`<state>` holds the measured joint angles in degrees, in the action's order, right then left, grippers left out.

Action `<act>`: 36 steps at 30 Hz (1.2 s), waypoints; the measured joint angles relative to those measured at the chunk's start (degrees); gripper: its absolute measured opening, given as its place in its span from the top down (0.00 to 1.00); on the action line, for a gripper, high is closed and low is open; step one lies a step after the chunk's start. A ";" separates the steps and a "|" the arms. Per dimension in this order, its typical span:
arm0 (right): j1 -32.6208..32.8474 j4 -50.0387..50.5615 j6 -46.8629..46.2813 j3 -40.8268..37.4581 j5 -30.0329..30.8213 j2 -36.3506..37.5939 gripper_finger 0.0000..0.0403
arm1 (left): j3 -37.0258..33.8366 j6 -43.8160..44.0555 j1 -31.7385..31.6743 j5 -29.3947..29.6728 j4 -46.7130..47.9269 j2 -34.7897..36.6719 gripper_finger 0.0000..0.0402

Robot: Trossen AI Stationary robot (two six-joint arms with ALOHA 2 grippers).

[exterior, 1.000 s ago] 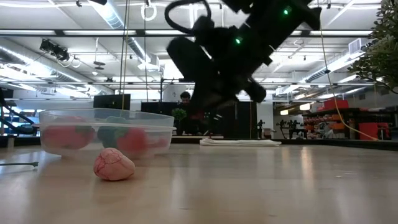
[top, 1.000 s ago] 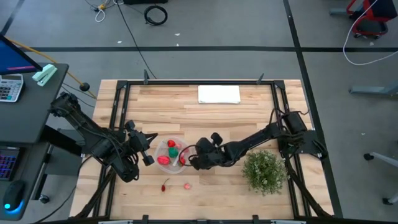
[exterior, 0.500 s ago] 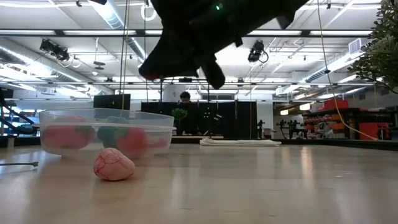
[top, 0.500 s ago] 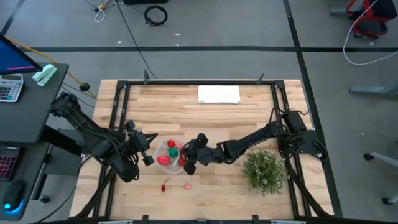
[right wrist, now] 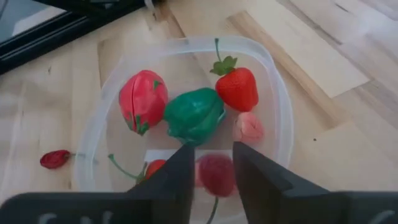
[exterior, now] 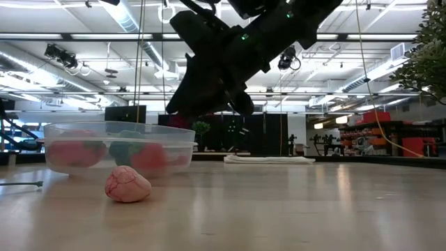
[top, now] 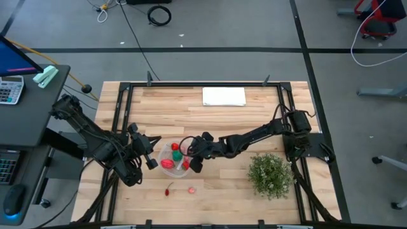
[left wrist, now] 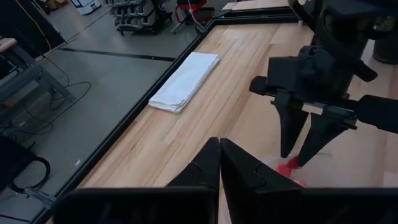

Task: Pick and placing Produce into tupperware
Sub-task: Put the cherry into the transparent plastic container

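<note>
The round clear tupperware [top: 173, 156] stands left of the table's middle and holds a strawberry [right wrist: 238, 87], a red piece [right wrist: 143, 99], a green piece [right wrist: 194, 115] and a pink one [right wrist: 250, 127]. My right gripper [right wrist: 213, 152] hangs over its far right part, fingers apart, with a dark red piece [right wrist: 214, 175] in the gap below them. My left gripper [left wrist: 219, 155] waits shut and holding nothing, just left of the tupperware [exterior: 118, 146]. A pink piece [top: 191, 189] and a red stemmed piece [top: 168, 189] lie on the table nearer the front edge. My right gripper slants down from the table's right, over the tupperware. Its fingers [left wrist: 292, 134] stand on either side of the dark red piece [left wrist: 288, 168]. I cannot tell whether they touch the piece or whether it lies in the container below them.
A folded white cloth [top: 224, 96] lies at the table's far middle. A bushy green plant [top: 271, 175] stands near the front right, under the right arm. Black frame rails [top: 121, 108] run along the table's sides.
My right gripper has swung from beside the tupperware's right rim toward the table's left and a little up, tipping less steeply, so that it now hangs over the container. It brought a red piece at its fingertips.
</note>
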<state>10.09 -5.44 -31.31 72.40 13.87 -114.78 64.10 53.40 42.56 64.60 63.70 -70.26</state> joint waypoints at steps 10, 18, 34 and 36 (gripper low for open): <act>0.52 -0.19 -3.29 0.00 -2.06 0.02 0.58 | 0.00 -0.06 0.00 -5.03 -0.14 0.00 0.96; 3.43 5.22 -4.98 -0.02 -13.75 4.97 0.59 | 0.00 1.07 3.13 -33.64 -12.46 -3.20 0.92; 19.10 21.33 -1.11 -0.02 16.70 26.20 0.61 | 0.00 17.69 10.41 -44.60 -23.29 -30.11 0.84; 21.20 21.55 -1.07 -0.02 17.50 26.38 0.61 | 0.00 17.96 9.75 -44.23 -23.44 -31.52 0.80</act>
<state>31.28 16.11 -32.38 72.38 31.37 -88.40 64.10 71.36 52.31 20.37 40.26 -101.78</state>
